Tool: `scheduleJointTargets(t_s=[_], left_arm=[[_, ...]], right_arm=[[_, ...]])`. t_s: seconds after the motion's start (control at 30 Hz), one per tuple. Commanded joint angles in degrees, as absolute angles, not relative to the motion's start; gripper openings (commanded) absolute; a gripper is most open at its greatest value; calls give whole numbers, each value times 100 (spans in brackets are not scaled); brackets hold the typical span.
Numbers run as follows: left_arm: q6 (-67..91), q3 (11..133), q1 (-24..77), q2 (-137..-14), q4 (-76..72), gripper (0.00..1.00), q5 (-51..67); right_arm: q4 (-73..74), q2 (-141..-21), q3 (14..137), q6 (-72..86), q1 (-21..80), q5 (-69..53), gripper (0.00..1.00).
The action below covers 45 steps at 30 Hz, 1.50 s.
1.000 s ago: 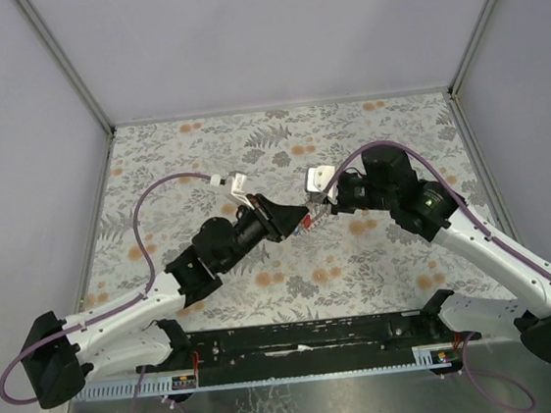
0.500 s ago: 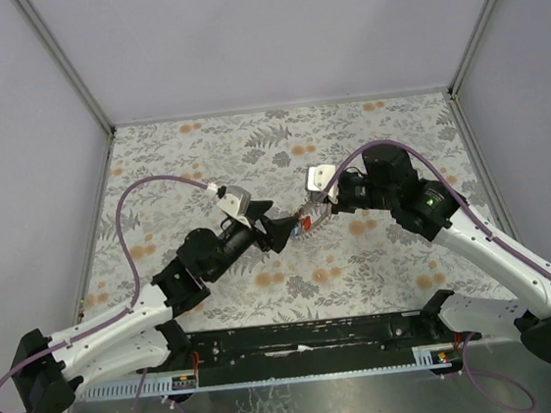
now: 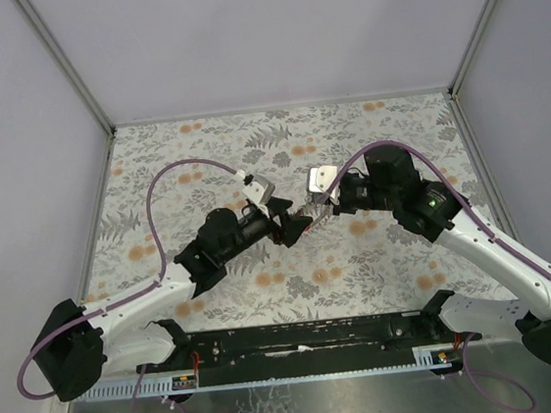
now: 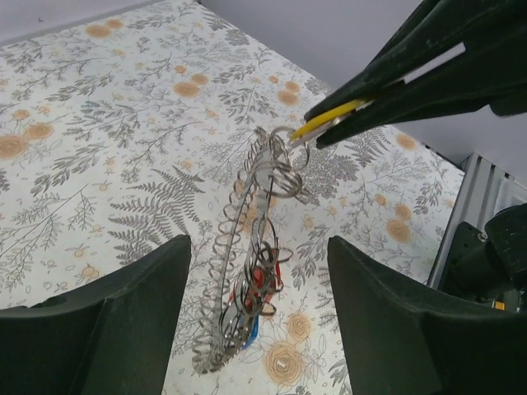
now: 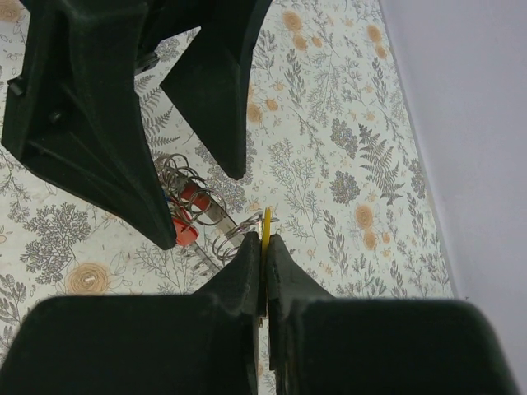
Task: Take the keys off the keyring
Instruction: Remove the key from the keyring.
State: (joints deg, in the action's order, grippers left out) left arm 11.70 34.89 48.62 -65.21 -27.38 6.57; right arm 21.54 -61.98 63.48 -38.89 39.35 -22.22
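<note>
The keyring (image 4: pixel 239 214), a coiled grey metal ring, hangs edge-on above the floral cloth. Its top is held through a yellow key (image 4: pixel 328 123) that my right gripper (image 5: pixel 265 243) is shut on. Red keys (image 4: pixel 260 278) and a blue key (image 4: pixel 251 329) dangle among small rings at the ring's lower part. My left gripper (image 4: pixel 257 247) stands open, one finger on each side of the ring and keys, touching neither. From above, the two grippers meet at mid-table, the left gripper (image 3: pixel 291 226) facing the right gripper (image 3: pixel 321 208). The right wrist view shows the red keys (image 5: pixel 192 197) between the left gripper's fingers (image 5: pixel 107 156).
The floral cloth (image 3: pixel 291 264) covers the table, with grey walls on three sides. A purple cable (image 3: pixel 183 169) loops over the left arm and another (image 3: pixel 418 157) over the right arm. A black rail (image 3: pixel 299 337) runs along the near edge.
My left gripper has opened from nearly shut. Its arm drew back a little, turned its wrist and came forward again round the ring. The right gripper has kept its grip and place.
</note>
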Motion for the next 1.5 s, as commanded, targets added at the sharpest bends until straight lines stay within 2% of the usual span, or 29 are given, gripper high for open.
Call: scheduleJointTargets(t_s=[0.0, 0.33, 0.6, 0.8, 0.9, 1.3, 1.47], left_arm=[[1339, 3816, 4778, -6635, -3286, 65, 941], [1390, 4046, 4638, -6870, -2823, 51, 1085], [1363, 4183, 4572, -6909, -2645, 51, 1183], [1310, 4323, 4546, -7030, -2495, 38, 1345], [1301, 4323, 4525, -7024, -2482, 35, 1403], [1295, 4230, 4441, -7012, -2622, 36, 1607], [1327, 4226, 4436, -7105, -2760, 31, 1766]], right_arm=[[1840, -5980, 6637, -3788, 3889, -2416, 0], [1839, -5935, 6637, -3765, 3894, -2436, 0], [1843, -5928, 6615, -3744, 3894, -2451, 0], [1852, -5944, 6644, -3726, 3894, -2452, 0], [1846, -5944, 6642, -3720, 3894, -2444, 0], [1837, -5906, 6636, -3652, 3894, -2465, 0], [1846, -5884, 6616, -3625, 3894, -2479, 0]])
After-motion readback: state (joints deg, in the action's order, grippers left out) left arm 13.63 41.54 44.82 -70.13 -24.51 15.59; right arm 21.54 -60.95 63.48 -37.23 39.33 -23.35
